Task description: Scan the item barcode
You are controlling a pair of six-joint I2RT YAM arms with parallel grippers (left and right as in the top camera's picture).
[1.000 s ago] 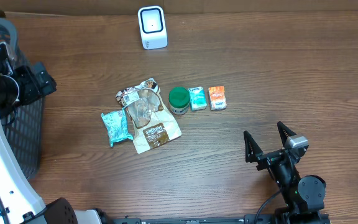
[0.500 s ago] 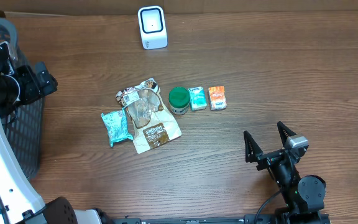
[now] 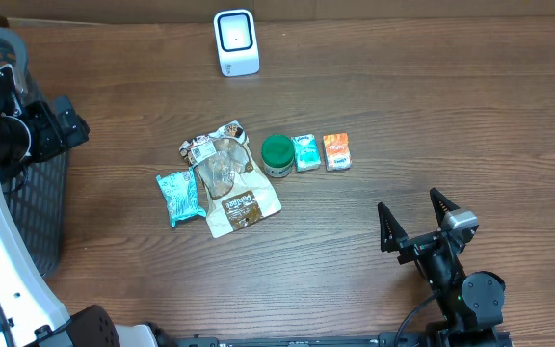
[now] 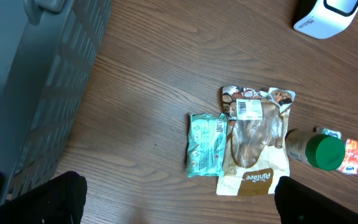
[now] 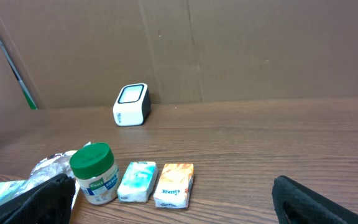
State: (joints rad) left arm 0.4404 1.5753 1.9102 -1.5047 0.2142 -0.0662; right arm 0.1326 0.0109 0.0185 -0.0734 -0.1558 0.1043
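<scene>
- Currently found both grippers wide open and empty: right gripper (image 3: 414,220) low near the front of the desk (image 3: 451,106), left gripper (image 4: 179,184) raised beside the basket (image 3: 51,212).
- Located the items clustered mid-desk: teal packet (image 3: 179,198), pouch (image 3: 227,183), green-lidded jar (image 3: 277,156), teal carton (image 3: 306,152), orange carton (image 3: 336,151).
- Located the scanner (image 3: 236,42) upright at the far edge, well apart from the cluster.
- Flagged crowding: jar just beside pouch and teal carton, so likely to knock or drag a neighbour on closing.
- Flagged pouch and packet as flat and limp: liable to slip or fold, hiding the barcode.
- Unable to tell which carton faces carry barcodes; risk of presenting the wrong side.
</scene>
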